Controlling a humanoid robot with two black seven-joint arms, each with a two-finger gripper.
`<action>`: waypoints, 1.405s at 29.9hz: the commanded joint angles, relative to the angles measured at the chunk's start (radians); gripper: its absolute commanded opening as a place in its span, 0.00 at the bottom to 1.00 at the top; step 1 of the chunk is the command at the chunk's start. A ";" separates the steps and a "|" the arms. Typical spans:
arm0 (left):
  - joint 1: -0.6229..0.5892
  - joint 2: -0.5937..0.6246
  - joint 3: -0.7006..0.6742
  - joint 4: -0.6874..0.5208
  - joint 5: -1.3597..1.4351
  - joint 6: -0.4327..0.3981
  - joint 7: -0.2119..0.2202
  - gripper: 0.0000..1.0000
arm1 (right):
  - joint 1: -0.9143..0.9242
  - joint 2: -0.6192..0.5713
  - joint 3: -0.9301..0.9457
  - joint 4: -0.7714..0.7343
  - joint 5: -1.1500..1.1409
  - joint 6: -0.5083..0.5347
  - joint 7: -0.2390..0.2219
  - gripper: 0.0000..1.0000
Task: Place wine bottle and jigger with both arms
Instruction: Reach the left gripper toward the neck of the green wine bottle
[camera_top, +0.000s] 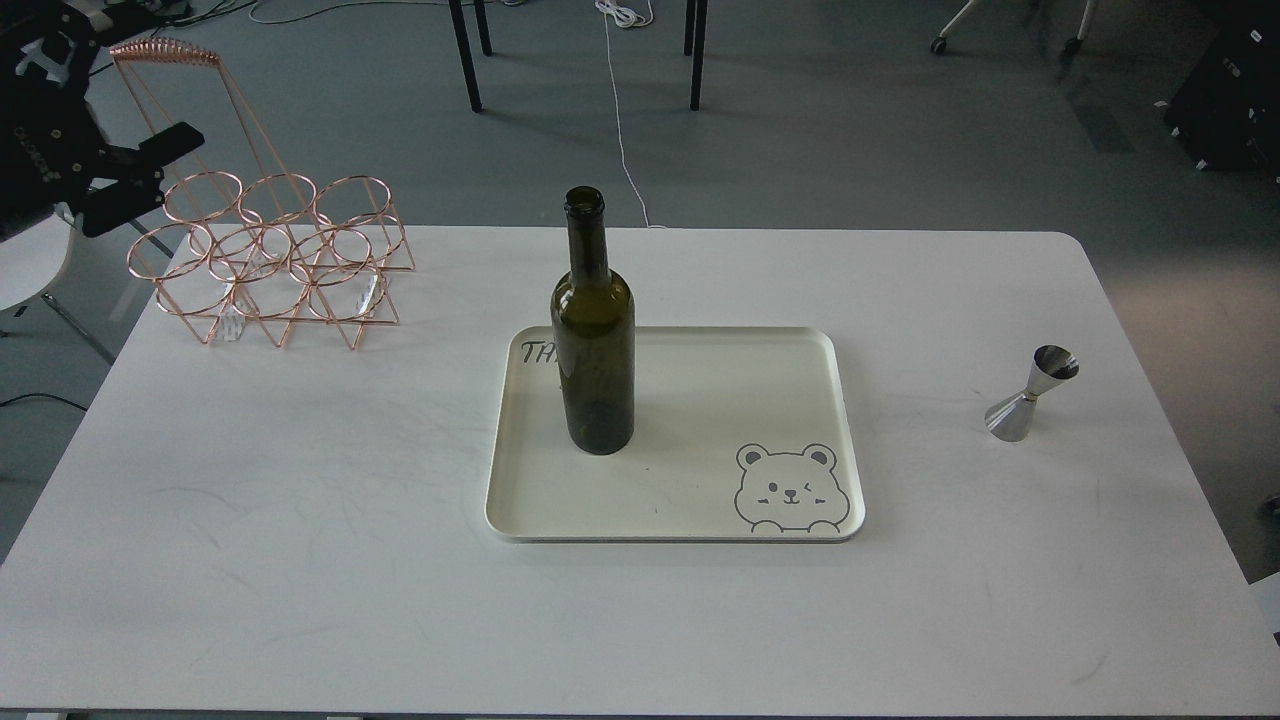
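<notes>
Wine bottle (593, 330) upright on tray (700, 530), frame centre: likely heavy, slick, breakable glass; grip the body. Jigger (1030, 393) stands on desk (300, 500) at right: light, slippery steel; pinch its waist. Left pincer (135, 170), upper left: fingers apart, empty. Right pincer out of view.

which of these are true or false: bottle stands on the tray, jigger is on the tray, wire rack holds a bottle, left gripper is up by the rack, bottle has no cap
1. The wine bottle stands upright on the tray. True.
2. The jigger is on the tray. False: it stands on the table, right of the tray.
3. The copper wire rack holds a bottle. False: its rings are empty.
4. The left gripper is beside the rack. True.
5. The bottle's mouth is open, uncapped. True.
</notes>
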 joint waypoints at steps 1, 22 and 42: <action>-0.001 -0.042 0.000 -0.116 0.294 0.036 -0.002 0.98 | 0.018 0.067 0.055 -0.175 0.067 0.179 0.012 1.00; 0.022 -0.420 0.035 -0.208 1.392 0.288 0.001 0.97 | 0.006 0.121 0.158 -0.309 0.485 0.348 -0.044 1.00; 0.004 -0.572 0.035 -0.122 1.464 0.327 0.007 0.84 | -0.002 0.110 0.111 -0.309 0.482 0.348 -0.037 1.00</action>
